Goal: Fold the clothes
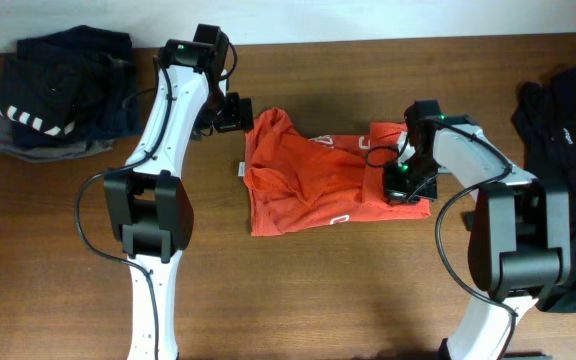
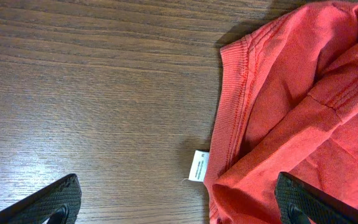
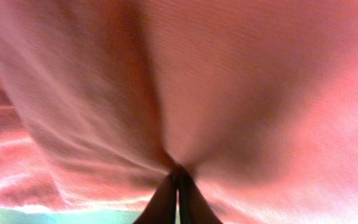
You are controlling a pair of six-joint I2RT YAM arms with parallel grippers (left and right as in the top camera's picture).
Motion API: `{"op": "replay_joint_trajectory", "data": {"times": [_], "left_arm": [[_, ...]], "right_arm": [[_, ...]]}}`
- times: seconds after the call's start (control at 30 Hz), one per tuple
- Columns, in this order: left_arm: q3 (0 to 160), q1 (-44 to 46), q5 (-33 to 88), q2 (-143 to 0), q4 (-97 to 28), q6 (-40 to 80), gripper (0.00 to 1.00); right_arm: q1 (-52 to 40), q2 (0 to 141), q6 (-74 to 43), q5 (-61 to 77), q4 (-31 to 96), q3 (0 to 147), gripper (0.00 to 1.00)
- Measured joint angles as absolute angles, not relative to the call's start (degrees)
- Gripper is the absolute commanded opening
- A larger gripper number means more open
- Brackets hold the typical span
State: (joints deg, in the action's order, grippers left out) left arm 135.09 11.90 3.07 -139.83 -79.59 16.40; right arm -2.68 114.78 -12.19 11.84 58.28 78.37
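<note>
The clothes, an orange-red T-shirt (image 1: 308, 185), lie crumpled mid-table with white lettering showing near the front hem. My left gripper (image 1: 236, 112) hovers at the shirt's upper-left edge. In the left wrist view it (image 2: 179, 199) is wide open: one finger is over bare wood, the other over the red cloth (image 2: 291, 106), and a white care label (image 2: 199, 165) lies between them. My right gripper (image 1: 400, 180) sits on the shirt's right end. In the right wrist view its fingers (image 3: 178, 177) are pinched together, with shirt fabric (image 3: 229, 81) bunched at the tips and filling the frame.
A folded dark navy and grey pile with white stripes (image 1: 58, 95) sits at the back left corner. A loose black garment (image 1: 568, 130) lies along the right edge. Bare wooden table (image 1: 318, 290) lies in front of the shirt.
</note>
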Motion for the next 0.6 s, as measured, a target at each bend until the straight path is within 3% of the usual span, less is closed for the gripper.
{"op": "replay_joint_trajectory", "data": {"times": [0.03, 0.07, 0.1, 0.13, 0.2, 0.4, 0.6], "left_arm": [[135.09, 11.90, 3.05, -139.83, -79.61, 16.40, 0.99], [135.09, 11.90, 3.05, -139.83, -79.57, 16.40, 0.99], [135.09, 11.90, 3.05, -139.83, -79.59, 16.40, 0.99], [135.09, 11.90, 3.07, -139.81, -79.59, 16.40, 0.99], [135.09, 11.90, 3.05, -139.83, -79.53, 16.40, 0.99], [134.72, 11.88, 4.45, -139.83, -79.44, 16.38, 0.99], [131.35, 11.88, 14.00, -141.12, -79.07, 11.86, 0.99]], "right_arm": [[-2.68, 114.67, -12.53, 10.79, 60.40, 79.59, 0.29], [-2.68, 114.43, -13.15, 9.96, 61.71, 80.90, 0.57], [-2.68, 114.26, -13.10, 9.80, 62.28, 81.71, 0.75], [-2.68, 113.84, -13.61, 9.30, 63.26, 83.40, 0.88], [-2.68, 113.19, -13.52, 9.26, 64.18, 85.47, 1.00], [-2.68, 111.59, -13.34, 9.30, 64.53, 87.94, 0.99], [-2.68, 111.59, -13.34, 9.30, 64.55, 87.94, 0.99]]}}
